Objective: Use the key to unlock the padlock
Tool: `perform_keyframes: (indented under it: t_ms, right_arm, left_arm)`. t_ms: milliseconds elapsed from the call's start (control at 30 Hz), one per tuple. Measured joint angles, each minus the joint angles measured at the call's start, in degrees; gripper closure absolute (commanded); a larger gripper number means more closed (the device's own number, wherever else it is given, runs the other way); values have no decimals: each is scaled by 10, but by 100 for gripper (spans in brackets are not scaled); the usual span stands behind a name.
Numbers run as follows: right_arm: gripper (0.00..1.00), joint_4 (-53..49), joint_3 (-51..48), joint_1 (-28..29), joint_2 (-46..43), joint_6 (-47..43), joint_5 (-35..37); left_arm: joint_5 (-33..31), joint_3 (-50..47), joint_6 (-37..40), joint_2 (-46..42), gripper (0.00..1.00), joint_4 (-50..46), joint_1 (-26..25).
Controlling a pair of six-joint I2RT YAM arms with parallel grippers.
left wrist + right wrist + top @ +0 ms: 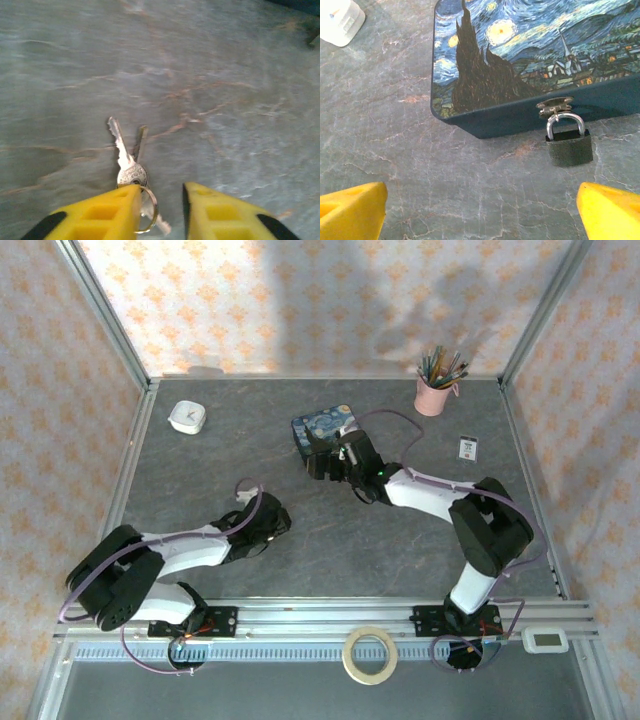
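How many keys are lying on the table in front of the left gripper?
2. A silver key lies on the table just ahead of the left gripper; a darker key lies beside it. A pale tip below their ring may be a third key.

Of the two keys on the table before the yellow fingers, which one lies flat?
The bright silver key lies flat, its jagged blade and round head showing. The darker key beside it stands on edge, a thin strip.
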Motion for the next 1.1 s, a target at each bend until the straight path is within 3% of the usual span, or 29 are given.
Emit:
perform_keyframes:
  t_ms: [133, 267, 433, 633, 1100]
  right_arm:
    - [14, -7, -9, 6, -9, -9, -13]
    - [20, -17, -10, 30, -9, -10, -35]
    - [23, -42, 6, 92, 8, -2, -45]
    - [31, -95, 80, 162, 77, 9, -27]
    - [48, -181, 161, 214, 172, 23, 66]
  left_arm:
    - [-8, 8, -10, -20, 43, 8, 0]
    - [-26, 8, -12, -79, 42, 1, 38]
    - [-47, 3, 1, -147, 39, -3, 137]
    - [-50, -22, 1, -169, 39, 24, 207]
    - [-35, -43, -19, -135, 37, 119, 213]
